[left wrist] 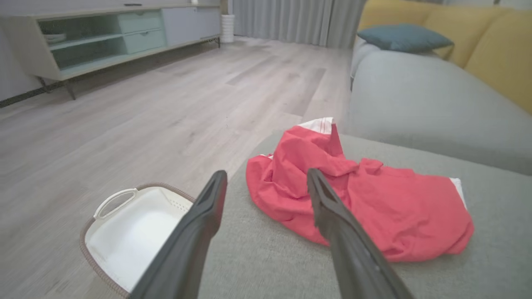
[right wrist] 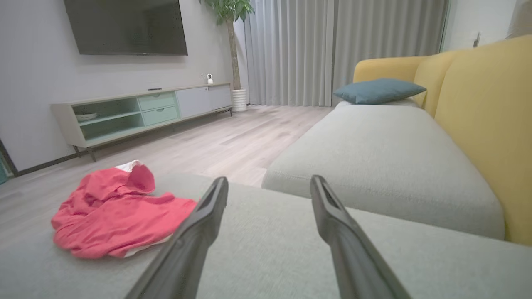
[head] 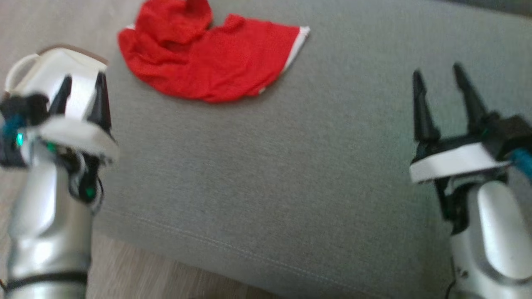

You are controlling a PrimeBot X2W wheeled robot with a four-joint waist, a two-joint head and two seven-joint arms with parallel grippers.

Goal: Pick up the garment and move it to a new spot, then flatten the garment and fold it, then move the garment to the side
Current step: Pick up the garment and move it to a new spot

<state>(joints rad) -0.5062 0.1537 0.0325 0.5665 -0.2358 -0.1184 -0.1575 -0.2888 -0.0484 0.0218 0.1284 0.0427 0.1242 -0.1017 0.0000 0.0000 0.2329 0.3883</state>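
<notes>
On the grey cushion (head: pixel 270 166), red garment (head: pixel 208 54) lies crumpled; left gripper (head: pixel 83 79) and right gripper (head: pixel 437 71) hover clear, fingers apart, empty

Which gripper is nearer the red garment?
Left. The left gripper hovers open at the left edge of the grey cushion, just short of the red garment; the right gripper, also open, is far off to its right.

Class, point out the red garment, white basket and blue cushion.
red garment (head: pixel 216 62), head view, middle of cloth
white basket (left wrist: pixel 133 234), left wrist view, bare inside
blue cushion (right wrist: pixel 378 90), right wrist view, its middle
</notes>
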